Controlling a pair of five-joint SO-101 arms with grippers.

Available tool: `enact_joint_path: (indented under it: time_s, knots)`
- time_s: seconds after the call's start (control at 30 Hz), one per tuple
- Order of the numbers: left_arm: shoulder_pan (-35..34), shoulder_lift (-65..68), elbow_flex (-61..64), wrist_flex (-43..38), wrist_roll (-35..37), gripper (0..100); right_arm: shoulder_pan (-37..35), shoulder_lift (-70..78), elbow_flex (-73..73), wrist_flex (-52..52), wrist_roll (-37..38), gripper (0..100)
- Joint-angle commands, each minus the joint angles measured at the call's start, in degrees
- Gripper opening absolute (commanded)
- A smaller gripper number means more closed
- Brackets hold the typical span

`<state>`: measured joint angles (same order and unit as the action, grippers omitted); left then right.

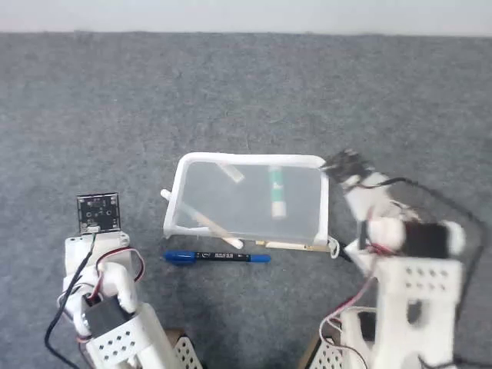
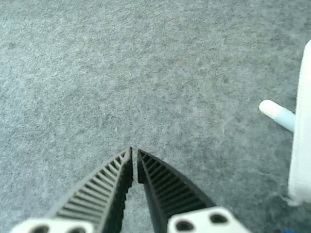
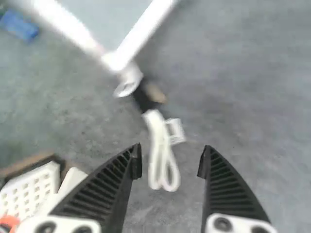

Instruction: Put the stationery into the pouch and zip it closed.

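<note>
A translucent white pouch lies flat mid-table, with a green-and-white tube and a cream stick seen through it. A blue pen rests on the carpet just in front of the pouch. A white pen end pokes out at the pouch's left side, and the left wrist view shows that white pen end beside the pouch edge. My left gripper is shut and empty over bare carpet, left of the pouch. My right gripper is open, moving well above the table near the white zipper pull loop at the pouch's front right corner.
Grey carpet covers the table. The left arm stands at the front left and the right arm at the front right. Perforated white arm bases sit along the front edge. Open carpet lies behind the pouch.
</note>
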<state>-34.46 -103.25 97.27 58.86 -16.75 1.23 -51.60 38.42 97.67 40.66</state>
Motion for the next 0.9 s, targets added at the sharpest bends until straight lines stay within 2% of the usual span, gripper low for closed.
enact_joint_path:
  time_s: [0.0, 0.2, 0.43, 0.87]
  knots:
    - [-0.09, -1.14, -0.84, -1.49, -0.26, 1, -7.6, 4.09, 7.82, -8.48, -0.44, 19.1]
    - [-0.09, -1.14, -0.84, -1.49, -0.26, 1, -10.77, 8.66, 16.09, -21.14, -0.09, 19.1]
    - [-0.09, -1.14, -0.84, -1.49, -0.26, 1, -10.42, 16.92, 16.35, -26.77, 0.53, 19.1]
    - [-0.09, -1.14, -0.84, -1.49, -0.26, 1, -5.58, 30.55, 16.26, -35.74, 10.2, 18.8]
